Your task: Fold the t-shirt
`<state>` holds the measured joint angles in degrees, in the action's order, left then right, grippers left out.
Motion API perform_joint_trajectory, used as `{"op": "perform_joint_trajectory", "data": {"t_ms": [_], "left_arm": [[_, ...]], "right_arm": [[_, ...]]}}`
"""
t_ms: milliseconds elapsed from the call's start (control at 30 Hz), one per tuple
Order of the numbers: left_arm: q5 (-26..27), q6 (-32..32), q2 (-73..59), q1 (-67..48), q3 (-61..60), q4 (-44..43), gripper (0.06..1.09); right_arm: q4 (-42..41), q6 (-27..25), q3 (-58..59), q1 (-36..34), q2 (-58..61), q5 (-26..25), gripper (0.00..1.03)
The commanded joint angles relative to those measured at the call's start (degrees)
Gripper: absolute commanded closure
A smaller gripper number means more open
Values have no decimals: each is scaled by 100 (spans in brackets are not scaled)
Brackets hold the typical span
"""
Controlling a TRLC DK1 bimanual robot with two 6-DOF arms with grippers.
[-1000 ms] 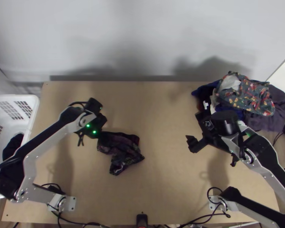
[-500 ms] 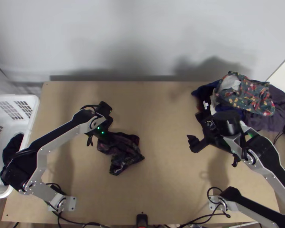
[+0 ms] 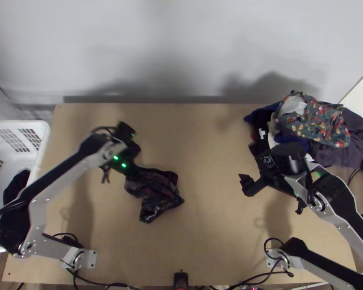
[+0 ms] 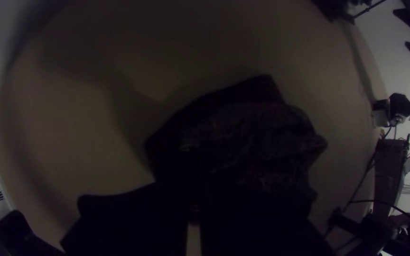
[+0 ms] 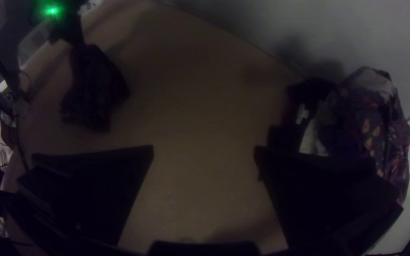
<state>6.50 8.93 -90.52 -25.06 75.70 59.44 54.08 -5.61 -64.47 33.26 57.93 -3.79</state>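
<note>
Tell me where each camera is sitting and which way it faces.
Top view: high over the near edge of the table, facing steeply down; both arms show.
Left wrist view: on that arm's wrist, facing the dark garment past the left gripper.
Right wrist view: on that arm's wrist, looking across the table past the right gripper's open jaws.
Top and right wrist views share the clothes pile.

the left arm (image 3: 60, 185) and the right arm (image 3: 347, 229) paired silver-grey links with chunky black joints — small screws dotted the metal. green lights (image 3: 124, 165) shone on the left arm's black wrist, and thin black cables looped by the pale metal base plates (image 3: 91, 259). the right gripper (image 3: 251, 166) had wide, flat black fingers (image 5: 319, 189).
</note>
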Motion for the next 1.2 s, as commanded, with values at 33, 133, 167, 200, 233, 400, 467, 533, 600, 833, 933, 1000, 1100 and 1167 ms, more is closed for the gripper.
{"op": "perform_joint_trajectory", "data": {"t_ms": [33, 133, 167, 200, 233, 400, 467, 533, 600, 833, 933, 1000, 1100, 1167], "left_arm": [[1143, 584, 650, 766, 1632, 1377, 105], [2136, 645, 623, 818, 2739, 1826, 105], [2233, 628, 562, 748, 3135, 1905, 105], [2268, 601, 483, 590, 3530, 1975, 105], [2277, 584, 421, 397, 3900, 1993, 105], [2760, 118, -9, -482, 5569, 1957, 105], [2751, 92, -27, -764, 5649, 1861, 105], [2760, 48, -1, -1010, 5526, 1869, 105], [2813, -14, 114, -1194, 5288, 1878, 105], [2962, 346, 992, -1836, 3451, 2195, 105], [2909, 505, 1546, -1599, 2687, 2309, 105], [2909, 680, 1924, -1133, 2133, 2327, 105], [2909, 935, 2276, -702, 1377, 2318, 105], [2927, 1006, 2346, -579, 999, 2274, 105]], "right_arm": [[-38, 24, 127, 14, -10, 1, 5], [-82, 51, 171, 23, -1, 1, 5], [-126, 51, 180, 32, -1, 1, 5], [-144, 60, 189, 32, 8, 1, 5], [-161, 60, 189, 32, 16, 1, 5], [-249, 95, 154, 41, 69, 1, 5], [-267, 165, 154, 49, 104, 124, 5], [-311, 271, 163, 49, 201, 326, 5], [-469, 315, 224, 67, 280, 388, 5], [-1040, 438, 286, 234, 702, 564, 5], [-1111, 438, 250, 252, 790, 608, 5], [-1155, 446, 259, 260, 834, 696, 5], [-1225, 482, 294, 287, 1036, 1012, 5], [-1242, 499, 347, 410, 1282, 1302, 5]]}}
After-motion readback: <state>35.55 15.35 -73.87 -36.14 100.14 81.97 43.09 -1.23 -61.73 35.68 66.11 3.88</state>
